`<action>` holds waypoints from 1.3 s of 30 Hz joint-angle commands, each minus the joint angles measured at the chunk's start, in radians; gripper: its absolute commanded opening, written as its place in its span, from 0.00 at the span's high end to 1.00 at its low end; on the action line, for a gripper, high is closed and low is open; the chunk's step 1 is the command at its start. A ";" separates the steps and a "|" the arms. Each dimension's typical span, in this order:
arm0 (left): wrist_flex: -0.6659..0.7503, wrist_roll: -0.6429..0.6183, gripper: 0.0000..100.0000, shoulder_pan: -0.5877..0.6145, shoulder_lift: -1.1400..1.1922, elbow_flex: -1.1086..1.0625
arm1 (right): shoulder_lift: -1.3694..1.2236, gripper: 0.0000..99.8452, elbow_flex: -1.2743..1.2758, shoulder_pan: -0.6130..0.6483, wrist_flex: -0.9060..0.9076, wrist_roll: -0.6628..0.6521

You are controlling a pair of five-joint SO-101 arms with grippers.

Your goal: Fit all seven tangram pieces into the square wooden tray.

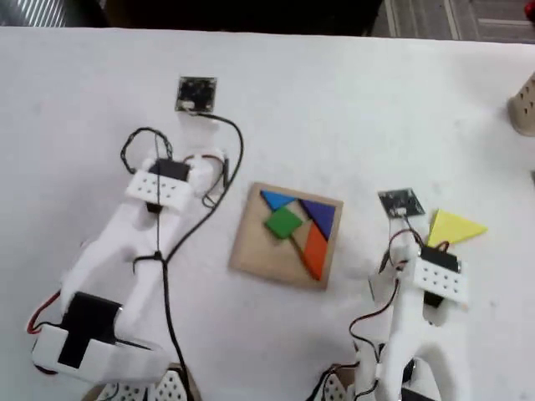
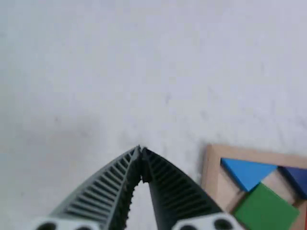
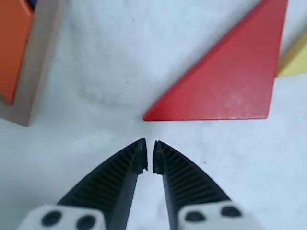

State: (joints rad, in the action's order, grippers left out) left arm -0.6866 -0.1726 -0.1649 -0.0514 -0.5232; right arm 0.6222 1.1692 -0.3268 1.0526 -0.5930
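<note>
Centrally, square wooden tray [image 1: 249, 253] holding light blue triangle [image 1: 276, 200], dark blue triangle [image 1: 321, 214], green square [image 1: 283, 222], orange piece [image 1: 314, 249], yellow triangle [image 1: 453, 227] and red triangle [image 3: 230, 81] left outside, right of tray, left gripper [image 2: 140, 155] closed, empty, beside tray, right gripper [image 3: 149, 153] all but closed, empty, between tray and red triangle

table: white [image 1: 351, 109] | far-right edge: 1 beige perforated object [image 1: 524, 104], partly cut off

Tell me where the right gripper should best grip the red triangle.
The red triangle lies flat, so probably from above, closing across the narrow corner nearest the right gripper; the yellow piece crowds its far end.
</note>
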 commanded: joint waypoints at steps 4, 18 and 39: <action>-0.265 -0.002 0.98 -0.251 -0.015 0.029 | 0.050 0.98 0.018 -0.077 -0.031 -0.060; -0.236 0.058 0.98 -0.440 -0.005 -0.074 | 0.050 0.98 0.028 -0.077 -0.044 -0.064; -0.107 -0.025 0.98 -0.433 0.130 -0.032 | 0.050 0.98 0.028 -0.077 -0.044 -0.066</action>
State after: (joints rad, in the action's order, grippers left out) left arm -0.7603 -0.1864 -0.5946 0.0376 -0.6506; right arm 0.6437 1.2014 -0.3989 1.0203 -0.6452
